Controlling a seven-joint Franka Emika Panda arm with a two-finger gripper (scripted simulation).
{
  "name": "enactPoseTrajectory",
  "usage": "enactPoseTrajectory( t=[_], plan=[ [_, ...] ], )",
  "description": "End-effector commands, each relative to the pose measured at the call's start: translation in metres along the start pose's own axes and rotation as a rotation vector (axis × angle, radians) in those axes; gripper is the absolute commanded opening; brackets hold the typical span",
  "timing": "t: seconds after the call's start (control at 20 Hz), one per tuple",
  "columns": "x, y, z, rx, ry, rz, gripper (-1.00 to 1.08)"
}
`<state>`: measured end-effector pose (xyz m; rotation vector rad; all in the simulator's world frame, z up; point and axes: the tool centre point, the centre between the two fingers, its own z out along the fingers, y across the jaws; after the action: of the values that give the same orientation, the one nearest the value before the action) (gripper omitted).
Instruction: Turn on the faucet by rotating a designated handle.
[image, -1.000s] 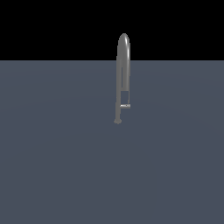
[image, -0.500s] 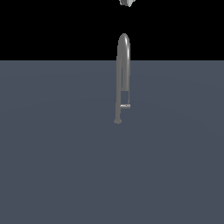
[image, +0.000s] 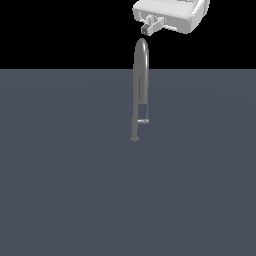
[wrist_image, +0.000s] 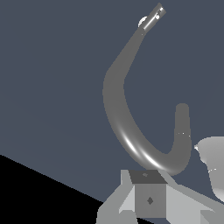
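The faucet (image: 141, 85) is a tall slim grey pipe with a narrow arched top, standing on the dark grey floor (image: 60, 190). Its handle (image: 143, 121) is a short light-grey bar jutting from the stem just above the foot, toward the exterior view's right. My gripper (image: 145, 31) hangs from the white hand (image: 172, 12) at the top of the exterior view, just above the arch and apart from it. In the wrist view the faucet (wrist_image: 116, 96) curves away from my gripper (wrist_image: 149, 194), with the handle (wrist_image: 154, 15) at its far end. The fingers read as one closed block, holding nothing.
The flat dark grey floor spreads around the faucet, with black background behind it. A white rounded shape (wrist_image: 212, 162) shows at the edge of the wrist view beside the fingers.
My hand has come down into the exterior view from above. It now hangs just above the faucet's arch and to the right. The faucet and handle have not moved.
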<state>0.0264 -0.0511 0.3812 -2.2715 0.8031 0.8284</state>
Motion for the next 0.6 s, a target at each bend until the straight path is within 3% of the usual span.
enactPoseTrajectory(
  t=[0.0, 0.55],
  plan=[
    [0.017, -0.001, 0.002, 0.035, -0.041, 0.035, -1.0],
    [0.096, 0.003, 0.021, 0.2, -0.233, 0.202, -1.0]
  ],
)
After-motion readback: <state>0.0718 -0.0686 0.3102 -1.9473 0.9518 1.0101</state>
